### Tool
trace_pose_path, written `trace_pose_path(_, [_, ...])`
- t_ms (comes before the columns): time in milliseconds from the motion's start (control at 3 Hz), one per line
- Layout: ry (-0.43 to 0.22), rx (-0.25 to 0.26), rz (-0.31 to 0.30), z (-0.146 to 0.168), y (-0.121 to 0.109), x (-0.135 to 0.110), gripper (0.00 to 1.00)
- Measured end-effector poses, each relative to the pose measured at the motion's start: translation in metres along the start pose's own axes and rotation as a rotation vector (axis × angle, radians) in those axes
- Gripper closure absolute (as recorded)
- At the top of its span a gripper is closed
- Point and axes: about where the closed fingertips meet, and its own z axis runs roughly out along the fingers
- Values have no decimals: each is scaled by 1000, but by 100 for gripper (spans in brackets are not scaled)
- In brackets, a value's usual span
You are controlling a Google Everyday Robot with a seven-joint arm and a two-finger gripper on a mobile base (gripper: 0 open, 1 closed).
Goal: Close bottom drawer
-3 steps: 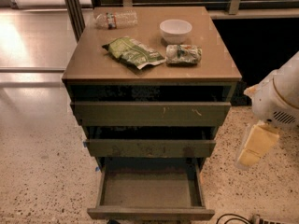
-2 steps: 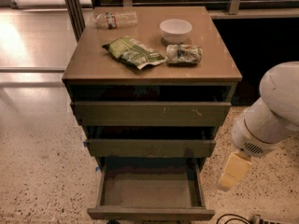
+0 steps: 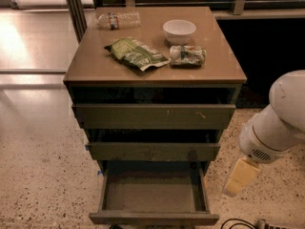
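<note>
Bottom drawer [image 3: 152, 197] is pulled well out from the base of the desk [image 3: 95, 56], empty, its front nearest the camera. The two drawers above it are only slightly out.

Change over the last second: the claw [image 3: 240, 176] has come down and in toward the desk's right side. It now hangs beside the bottom drawer's right wall, apart from it, no contact. Drawer hasn't moved.

Claw open or closed: can't tell.

Read: approach only, closing not started. Claw probably needs to get round to the drawer front to push it in.
</note>
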Motion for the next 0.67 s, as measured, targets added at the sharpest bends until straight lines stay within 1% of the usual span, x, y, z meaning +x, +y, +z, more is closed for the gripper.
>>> trace_pose_path(333, [50,-28,55,47,-18,30,0])
trace_pose_path(667, [80,-103,108,119,-32,63,0])
